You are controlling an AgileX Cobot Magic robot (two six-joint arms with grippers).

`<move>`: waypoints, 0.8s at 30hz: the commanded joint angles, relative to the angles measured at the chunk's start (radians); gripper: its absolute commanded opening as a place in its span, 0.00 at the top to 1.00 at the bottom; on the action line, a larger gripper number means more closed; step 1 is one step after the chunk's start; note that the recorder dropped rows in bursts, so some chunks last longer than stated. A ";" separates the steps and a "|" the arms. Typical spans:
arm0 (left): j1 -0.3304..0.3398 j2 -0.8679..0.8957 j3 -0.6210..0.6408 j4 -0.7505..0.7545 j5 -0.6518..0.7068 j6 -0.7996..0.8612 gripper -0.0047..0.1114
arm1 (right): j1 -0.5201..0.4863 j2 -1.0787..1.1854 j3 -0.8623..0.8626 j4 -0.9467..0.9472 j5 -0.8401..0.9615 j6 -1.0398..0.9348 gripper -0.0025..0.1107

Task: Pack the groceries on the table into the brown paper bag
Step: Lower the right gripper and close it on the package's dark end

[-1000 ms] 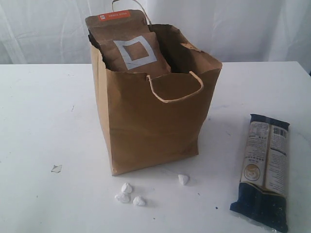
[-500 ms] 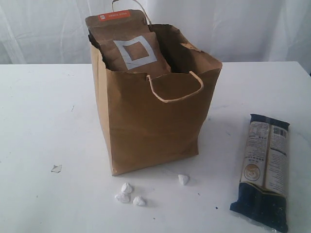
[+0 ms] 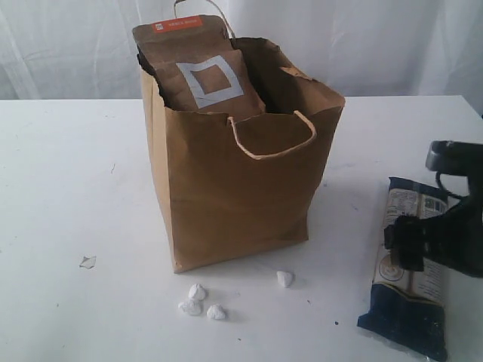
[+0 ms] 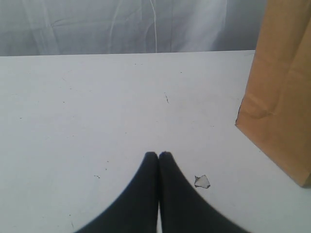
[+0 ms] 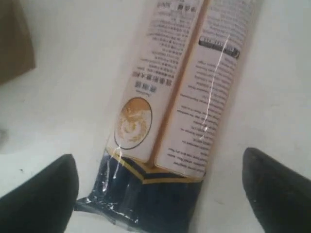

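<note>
The brown paper bag [image 3: 241, 188] stands upright mid-table, its side also showing in the left wrist view [image 4: 282, 87]. A brown pouch with an orange top [image 3: 200, 72] sticks out of it. The long dark noodle packet [image 3: 411, 298] lies flat on the table [image 3: 75, 188] to the right. My right gripper [image 3: 434, 204] hovers over the packet [image 5: 170, 97], open, with a finger on each side of its dark end and nothing held [image 5: 158, 167]. My left gripper [image 4: 158, 155] is shut and empty above bare tabletop, left of the bag; it is out of the exterior view.
Small white crumbs [image 3: 200, 302] lie in front of the bag, with one more [image 3: 284, 278] to their right. A paper scrap [image 3: 87, 262] sits to the left, close to the left fingers [image 4: 201, 181]. White curtain hangs behind the table.
The right gripper has come into the exterior view from the right and now stands open over the noodle packet. Bag, packet and crumbs have not moved.
</note>
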 commanded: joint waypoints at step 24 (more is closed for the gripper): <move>0.002 -0.005 0.004 0.001 0.002 0.000 0.96 | -0.211 0.613 -0.485 -0.120 -0.095 0.109 0.23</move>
